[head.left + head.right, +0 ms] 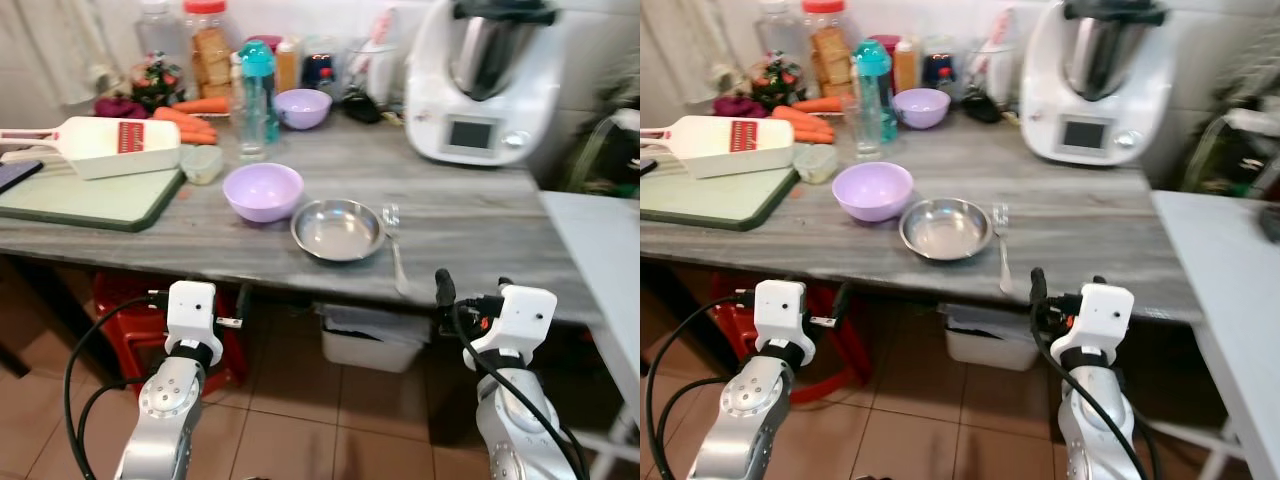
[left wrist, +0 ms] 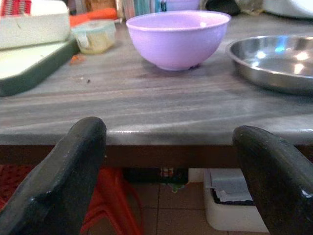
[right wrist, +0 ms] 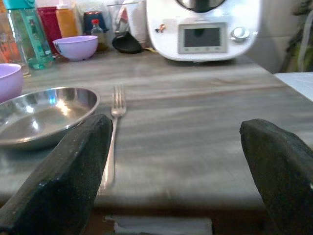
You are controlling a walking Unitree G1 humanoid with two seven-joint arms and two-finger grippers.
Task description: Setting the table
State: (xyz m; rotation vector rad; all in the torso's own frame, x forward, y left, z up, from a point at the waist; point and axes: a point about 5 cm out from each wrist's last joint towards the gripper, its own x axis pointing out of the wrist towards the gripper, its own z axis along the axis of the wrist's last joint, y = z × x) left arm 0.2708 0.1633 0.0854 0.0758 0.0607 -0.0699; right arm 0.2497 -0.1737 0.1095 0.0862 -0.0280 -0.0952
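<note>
A lilac bowl (image 1: 263,191) stands near the front of the grey wooden table (image 1: 450,215). Right of it lies a shallow steel plate (image 1: 338,229), with a fork (image 1: 394,245) alongside, handle toward the table edge. A second lilac bowl (image 1: 302,108) sits farther back. Both grippers hover just off the table's front edge, about level with it. My left gripper (image 2: 168,132) is open and faces the near bowl (image 2: 177,38). My right gripper (image 3: 177,125) is open too, facing the fork (image 3: 113,139) and the plate (image 3: 41,115). Neither holds anything.
A green cutting board (image 1: 90,200) with a white slicer (image 1: 100,145) lies at the left. At the back are carrots (image 1: 190,120), a teal bottle (image 1: 258,90), jars and a white food processor (image 1: 485,80). Under the table are a red stool (image 1: 125,320) and a white bin (image 1: 370,345). A white tabletop (image 1: 600,250) stands at the right.
</note>
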